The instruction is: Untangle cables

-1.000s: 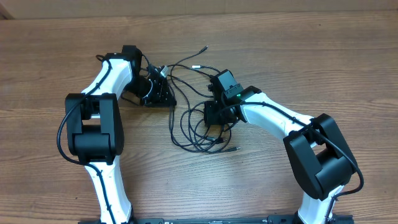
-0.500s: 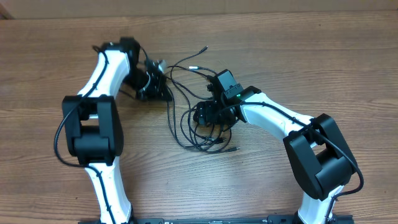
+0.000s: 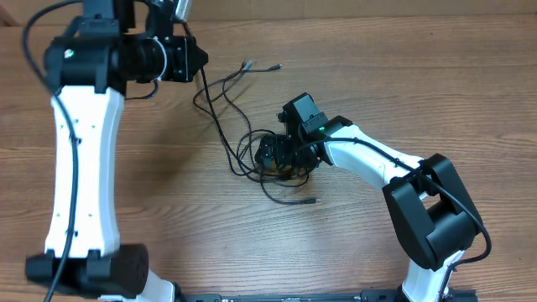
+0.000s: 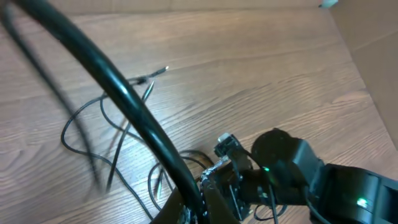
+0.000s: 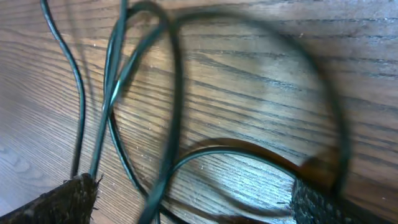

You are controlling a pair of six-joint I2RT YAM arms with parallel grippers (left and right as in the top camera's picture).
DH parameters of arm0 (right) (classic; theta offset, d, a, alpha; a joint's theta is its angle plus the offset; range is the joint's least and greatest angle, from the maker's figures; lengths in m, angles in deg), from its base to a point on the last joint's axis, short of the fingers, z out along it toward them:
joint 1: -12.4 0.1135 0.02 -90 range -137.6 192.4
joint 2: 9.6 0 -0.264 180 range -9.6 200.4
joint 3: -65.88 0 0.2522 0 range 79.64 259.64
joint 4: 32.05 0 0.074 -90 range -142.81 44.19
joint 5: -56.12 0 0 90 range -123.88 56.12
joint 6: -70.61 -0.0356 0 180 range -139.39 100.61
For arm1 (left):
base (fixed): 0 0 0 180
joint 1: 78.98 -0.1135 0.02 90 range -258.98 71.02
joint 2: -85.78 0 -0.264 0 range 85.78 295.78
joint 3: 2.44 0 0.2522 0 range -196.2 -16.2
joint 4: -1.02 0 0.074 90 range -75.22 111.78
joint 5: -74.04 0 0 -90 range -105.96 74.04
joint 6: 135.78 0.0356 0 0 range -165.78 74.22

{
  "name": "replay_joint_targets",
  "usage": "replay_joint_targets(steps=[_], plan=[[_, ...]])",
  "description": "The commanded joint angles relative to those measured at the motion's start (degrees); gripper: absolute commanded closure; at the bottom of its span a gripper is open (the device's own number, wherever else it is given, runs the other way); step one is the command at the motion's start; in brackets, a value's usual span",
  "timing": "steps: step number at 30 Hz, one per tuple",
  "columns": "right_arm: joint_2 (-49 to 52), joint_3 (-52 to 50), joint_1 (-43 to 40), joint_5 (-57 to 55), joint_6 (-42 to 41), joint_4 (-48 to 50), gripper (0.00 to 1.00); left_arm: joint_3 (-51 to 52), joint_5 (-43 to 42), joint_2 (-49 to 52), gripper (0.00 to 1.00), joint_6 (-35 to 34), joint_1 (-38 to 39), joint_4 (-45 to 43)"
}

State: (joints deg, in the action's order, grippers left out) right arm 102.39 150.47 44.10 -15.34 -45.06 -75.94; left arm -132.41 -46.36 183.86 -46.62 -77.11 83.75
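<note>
The thin, light, limp black cables (image 3: 249,151) lie snarled between the right gripper's (image 3: 273,156) wide-spread fingers (image 5: 74,198), one strand running up into the left gripper (image 3: 191,60), pinched shut on it; probably best grasped near a plug (image 3: 315,202).

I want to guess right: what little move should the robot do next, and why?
Probably move the open right end effector away from the cables looped beneath it. The shut left end effector holds one strand up, so leaving the tangle loose may let it pull free.
</note>
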Motion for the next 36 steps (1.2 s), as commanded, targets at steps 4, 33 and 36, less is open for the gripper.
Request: replay_joint_targets(steps=[4,33,36], plan=[[0.35,-0.37,0.09,-10.36,0.00,-1.09,0.01,-0.22,1.03,-1.51,0.96,-1.14,-0.15,-1.99],[0.35,-0.37,-18.16,-15.30,-4.28,-13.44,0.00,-2.40,-30.25,-4.24,0.96,-18.71,-35.52,-6.88],[0.35,-0.37,-19.47,-17.79,-4.26,-14.86,0.00,-2.40,-33.46,-4.24,0.96,-18.64,-38.34,-6.67]])
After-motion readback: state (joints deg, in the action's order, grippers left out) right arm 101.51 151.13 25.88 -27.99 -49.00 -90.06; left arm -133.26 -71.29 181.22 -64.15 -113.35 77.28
